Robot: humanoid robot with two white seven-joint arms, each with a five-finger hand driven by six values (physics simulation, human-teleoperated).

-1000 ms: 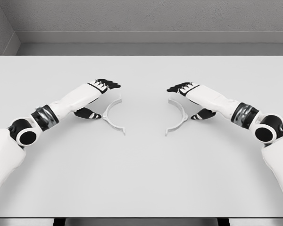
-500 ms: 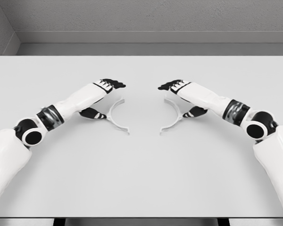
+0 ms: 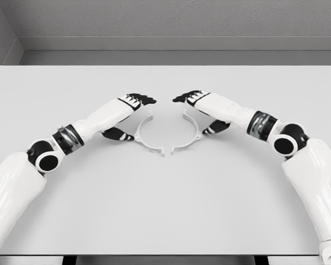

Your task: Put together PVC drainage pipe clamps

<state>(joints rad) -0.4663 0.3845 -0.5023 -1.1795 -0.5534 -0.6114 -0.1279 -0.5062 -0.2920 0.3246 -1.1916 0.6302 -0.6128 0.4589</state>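
Two white half-ring clamp pieces lie on the pale grey desk (image 3: 165, 210), a little above its middle, their open sides facing each other so that together they nearly outline a circle. The left clamp half (image 3: 146, 138) curves from an upper tip near the left hand's fingers down to a flanged end at about 6 o'clock of that circle; the right clamp half (image 3: 190, 137) mirrors it, and the two lower ends sit just beside each other with a small gap visible between them. The left hand (image 3: 129, 116) straddles the outer curve of its piece at about 9 o'clock, dark fingers (image 3: 142, 100) extended over the top and thumb (image 3: 118, 134) below, pushing the piece without grasping it. The right hand (image 3: 201, 113) pushes its piece likewise at about 3 o'clock, fingers (image 3: 183, 97) above, thumb (image 3: 215, 127) beneath. The upper tips stand well apart.
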